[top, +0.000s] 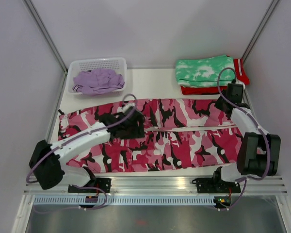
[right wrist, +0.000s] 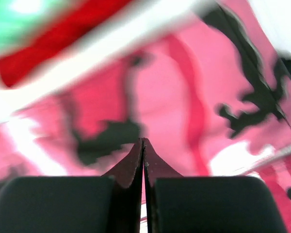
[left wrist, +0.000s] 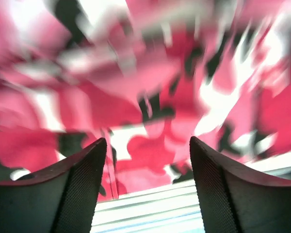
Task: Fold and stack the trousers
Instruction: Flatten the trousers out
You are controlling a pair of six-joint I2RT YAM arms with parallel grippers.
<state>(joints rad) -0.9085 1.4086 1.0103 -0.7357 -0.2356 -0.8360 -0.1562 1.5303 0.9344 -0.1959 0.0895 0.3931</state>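
Note:
The pink, white and black camouflage trousers (top: 169,136) lie spread flat across the table, legs side by side. The lilac trousers (top: 98,80) sit crumpled in a white basket (top: 97,61) at the back left. My left gripper (top: 131,124) hovers over the left-middle of the camouflage pair, open and empty; in the left wrist view (left wrist: 148,141) blurred camouflage cloth (left wrist: 150,87) shows between its fingers. My right gripper (top: 226,105) is over the pair's back right corner; in the right wrist view (right wrist: 143,140) it is shut, with nothing visible between its tips, above the cloth (right wrist: 184,97).
A green-and-white tie-dye folded garment (top: 203,71) lies on a red folded garment (top: 241,73) at the back right, just behind my right gripper; both show blurred in the right wrist view, green (right wrist: 19,19) and red (right wrist: 53,43). The table's metal front rail (top: 155,182) runs below the trousers.

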